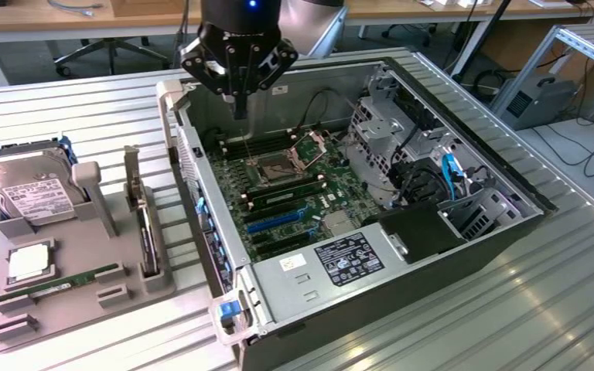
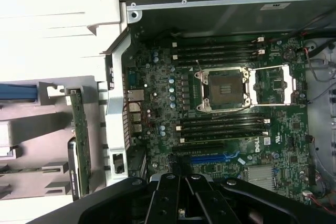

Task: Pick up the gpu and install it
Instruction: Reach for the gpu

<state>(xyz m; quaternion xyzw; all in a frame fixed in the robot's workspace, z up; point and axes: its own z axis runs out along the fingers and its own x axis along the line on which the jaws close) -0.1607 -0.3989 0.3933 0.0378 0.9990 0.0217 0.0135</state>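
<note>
The black pincer (image 1: 238,107) hung shut and empty above the open black computer case (image 1: 503,202), well apart from the flat green gpu card with silver end bracket (image 1: 145,232), which stood on edge in a grey holder (image 1: 70,297) towards the exterior view's left.

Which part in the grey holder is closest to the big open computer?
The gpu, standing on edge right beside the case; the hard drive, chip and RAM stick sit farther away.

Ribbed metal table (image 1: 70,100), matt grey plastic tray (image 1: 70,303), glossy black hand (image 1: 239,110)
</note>
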